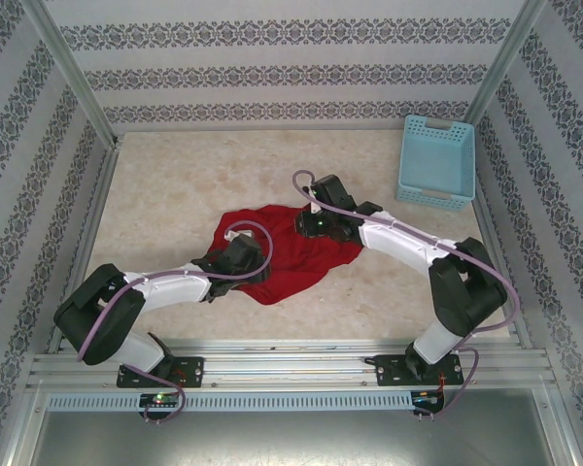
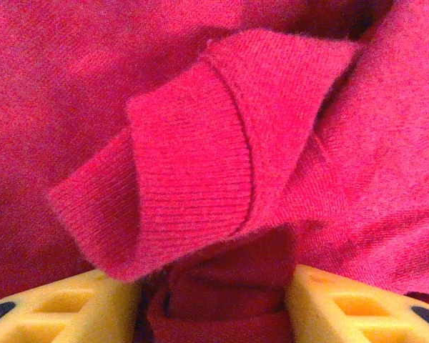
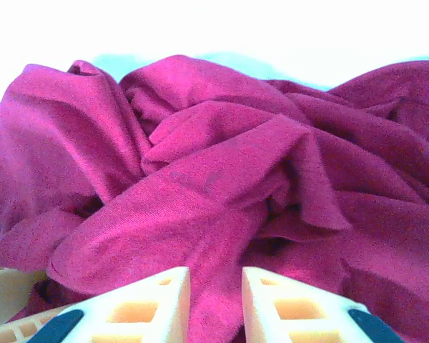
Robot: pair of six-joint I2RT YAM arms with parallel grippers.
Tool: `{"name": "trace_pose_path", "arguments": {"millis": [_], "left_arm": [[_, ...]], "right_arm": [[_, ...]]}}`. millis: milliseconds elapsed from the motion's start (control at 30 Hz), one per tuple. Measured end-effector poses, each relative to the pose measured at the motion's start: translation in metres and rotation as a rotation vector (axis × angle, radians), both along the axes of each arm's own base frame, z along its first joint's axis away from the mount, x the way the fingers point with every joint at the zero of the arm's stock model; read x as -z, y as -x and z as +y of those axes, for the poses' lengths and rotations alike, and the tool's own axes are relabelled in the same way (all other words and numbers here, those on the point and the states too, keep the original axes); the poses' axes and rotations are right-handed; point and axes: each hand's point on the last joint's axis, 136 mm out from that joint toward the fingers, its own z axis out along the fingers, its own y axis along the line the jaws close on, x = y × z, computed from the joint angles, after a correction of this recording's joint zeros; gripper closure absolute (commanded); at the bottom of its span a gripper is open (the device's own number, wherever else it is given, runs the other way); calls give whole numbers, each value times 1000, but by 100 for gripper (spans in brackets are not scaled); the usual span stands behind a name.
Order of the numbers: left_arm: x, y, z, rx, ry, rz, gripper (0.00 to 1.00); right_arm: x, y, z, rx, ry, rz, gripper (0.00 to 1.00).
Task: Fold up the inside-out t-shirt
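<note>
The inside-out t-shirt [image 1: 293, 264] is a red crumpled heap in the middle of the table. My left gripper [image 1: 254, 260] rests on its left side. In the left wrist view its yellow fingers [image 2: 64, 309] stand part open around a thick bunch of the t-shirt [image 2: 200, 157], and a ribbed hem folds over just above the left gripper [image 2: 214, 304]. My right gripper [image 1: 303, 225] is at the heap's upper edge. In the right wrist view the right gripper [image 3: 216, 304] stands nearly closed, with a fold of the t-shirt [image 3: 222, 164] below the narrow gap.
A light blue plastic basket [image 1: 435, 160] stands at the back right corner. The beige table [image 1: 175, 194] is walled in by patterned panels on three sides. A metal rail runs along the near edge by the arm bases.
</note>
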Motion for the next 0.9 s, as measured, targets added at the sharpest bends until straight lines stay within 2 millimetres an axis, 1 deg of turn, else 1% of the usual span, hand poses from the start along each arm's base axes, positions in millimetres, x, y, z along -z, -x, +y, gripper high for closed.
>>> {"name": "trace_pose_path", "arguments": {"millis": [67,133,233,333,433,533,633,733,800,900], "left_arm": [[1,0,1,-2,0,0,46],[1,0,2,-3,-1,1,46],[1,0,2,-3,-1,1,46],[1,0,1,-3,1,0,46],[-1,0,1,-4,4,-5,46],[-2,-1,1,-4,6,-8,46],[-2,-1,1,-4,7,-7,46],[-2,-1,1,-4,6,-8,46],[-3,-1,1,-4,7,-8,45],[-4,-1,1,-4,10,-12,45]], "right_arm": [[3,-1,-6,20,16,-1,74],[13,-3,-14,43,49,15,74],[32,-4,-20,61,100,46,74],[49,-5,-21,67,143,80,72],[59,-6,-16,56,174,97,66],[61,-3,-6,25,184,92,61],[55,0,7,-6,179,77,58],[48,-3,19,-22,166,59,55],[47,-6,21,-22,166,57,54],[55,-9,20,-12,193,69,54]]}}
